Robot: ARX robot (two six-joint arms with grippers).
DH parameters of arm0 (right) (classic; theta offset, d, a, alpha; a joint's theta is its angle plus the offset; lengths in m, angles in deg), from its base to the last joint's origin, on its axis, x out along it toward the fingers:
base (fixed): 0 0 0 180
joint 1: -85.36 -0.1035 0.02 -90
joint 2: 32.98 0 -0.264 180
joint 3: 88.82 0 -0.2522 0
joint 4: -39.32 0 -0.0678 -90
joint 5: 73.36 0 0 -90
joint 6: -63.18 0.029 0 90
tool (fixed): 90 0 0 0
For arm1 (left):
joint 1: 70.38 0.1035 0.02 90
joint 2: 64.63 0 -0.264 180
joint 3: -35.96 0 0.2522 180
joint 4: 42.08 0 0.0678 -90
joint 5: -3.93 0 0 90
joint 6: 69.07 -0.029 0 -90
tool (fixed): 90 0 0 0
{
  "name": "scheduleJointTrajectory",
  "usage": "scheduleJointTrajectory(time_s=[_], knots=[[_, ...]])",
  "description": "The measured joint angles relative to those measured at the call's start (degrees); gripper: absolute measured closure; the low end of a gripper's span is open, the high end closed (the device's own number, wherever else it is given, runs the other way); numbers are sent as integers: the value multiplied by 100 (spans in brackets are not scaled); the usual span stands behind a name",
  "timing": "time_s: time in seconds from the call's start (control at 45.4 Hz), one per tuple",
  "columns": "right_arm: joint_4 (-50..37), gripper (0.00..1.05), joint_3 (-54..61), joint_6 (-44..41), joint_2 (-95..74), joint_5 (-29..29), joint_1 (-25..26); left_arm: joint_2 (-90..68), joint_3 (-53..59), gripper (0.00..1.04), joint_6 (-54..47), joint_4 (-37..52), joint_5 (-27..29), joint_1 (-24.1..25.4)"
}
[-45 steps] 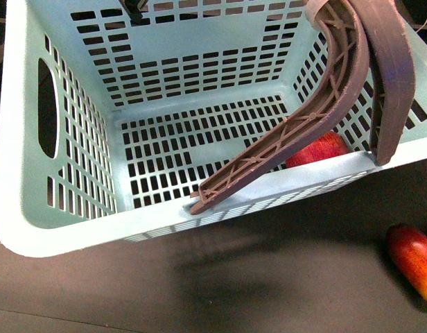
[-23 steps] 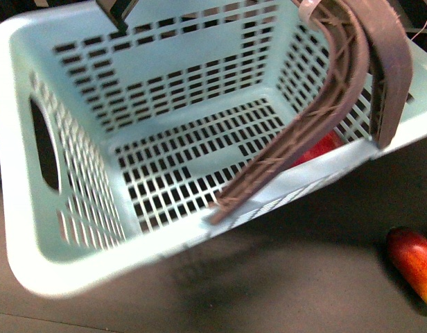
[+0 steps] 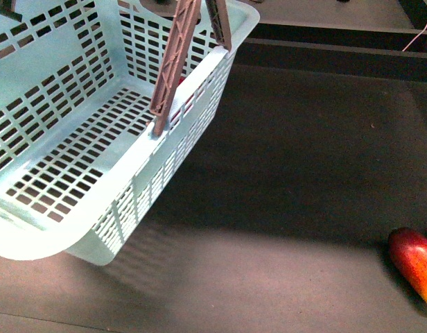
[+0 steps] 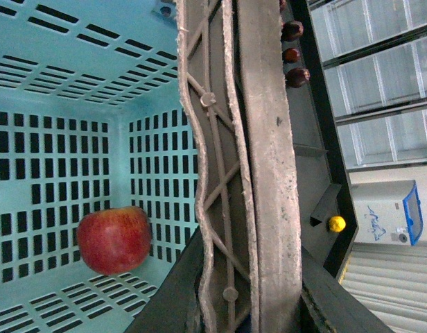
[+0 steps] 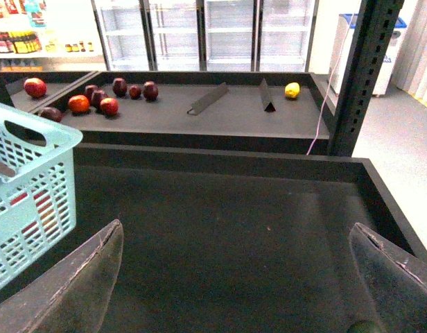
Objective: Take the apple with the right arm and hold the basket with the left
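Observation:
The turquoise basket (image 3: 33,239) hangs tilted at the left of the front view, off the dark table. My left gripper (image 4: 245,295) is shut on its two brownish handles (image 4: 258,159), which stand pressed together between the dark fingers (image 4: 165,302). The red apple (image 4: 114,239) lies inside the basket in a bottom corner; in the front view only a sliver of red shows behind the handles (image 3: 173,66). My right gripper (image 5: 234,277) is open over bare dark table, with nothing between its fingers (image 5: 75,291), and the basket (image 5: 33,187) is off to one side of it.
A longer red-and-yellow fruit (image 3: 414,263) lies at the table's right near edge. Behind the table is a shelf with several dark red fruits (image 5: 96,97) and a lemon (image 5: 292,89). A black post (image 5: 362,76) stands at the table's far right corner.
The basket has swung up and away to the left and turned, uncovering the middle of the table. The apple, plain in the front view before, is almost hidden there now.

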Motion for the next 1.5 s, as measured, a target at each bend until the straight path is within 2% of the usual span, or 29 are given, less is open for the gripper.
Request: scheduleJointTrajectory(time_s=[0.242,0.528,0.792,0.946,1.342,1.496], knots=[[0,9,0,2,2,-4,-2,-540,-162,86,393,225,-654,662],[0,9,0,2,2,-4,0,-1322,-481,86,660,503,-608,1084],[0,9,0,0,2,-4,-2,-1598,-424,86,809,861,-662,1279],[0,9,0,0,2,-4,-2,-1598,-188,86,809,1102,-457,1362],[0,9,0,2,2,-4,0,-1620,-63,86,859,979,-442,1296],[0,9,0,2,2,-4,0,-1620,-66,67,903,903,-417,1250]])
